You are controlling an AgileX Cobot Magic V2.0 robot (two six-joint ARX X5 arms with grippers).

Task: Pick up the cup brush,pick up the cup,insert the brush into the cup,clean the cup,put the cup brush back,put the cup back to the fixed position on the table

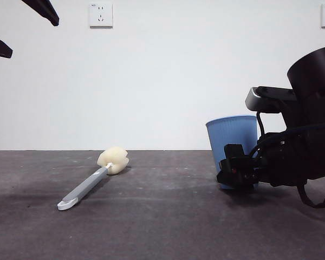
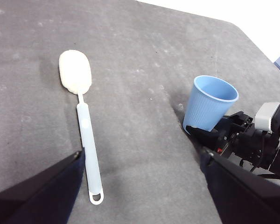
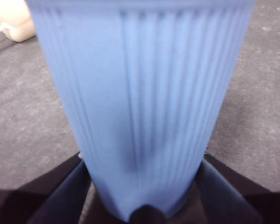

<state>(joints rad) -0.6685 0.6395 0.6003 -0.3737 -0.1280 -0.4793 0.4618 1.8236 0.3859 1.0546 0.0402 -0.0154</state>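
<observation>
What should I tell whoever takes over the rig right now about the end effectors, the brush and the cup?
Right end effector: low at the cup, one jaw on each side of its base. It is holding the cup.
Left end effector: open, above the table, holding nothing, with the brush below it.
Brush: lying flat on the table, sponge head toward the wall, well apart from the cup.
Cup: tilted in the right gripper, its base at the table, empty.
Done: brush is back on the table.
Left: finish setting the cup upright and release it.

One cup brush [image 1: 92, 181], one cup [image 1: 233, 135] (blue), two wall sockets [image 1: 101, 14].
</observation>
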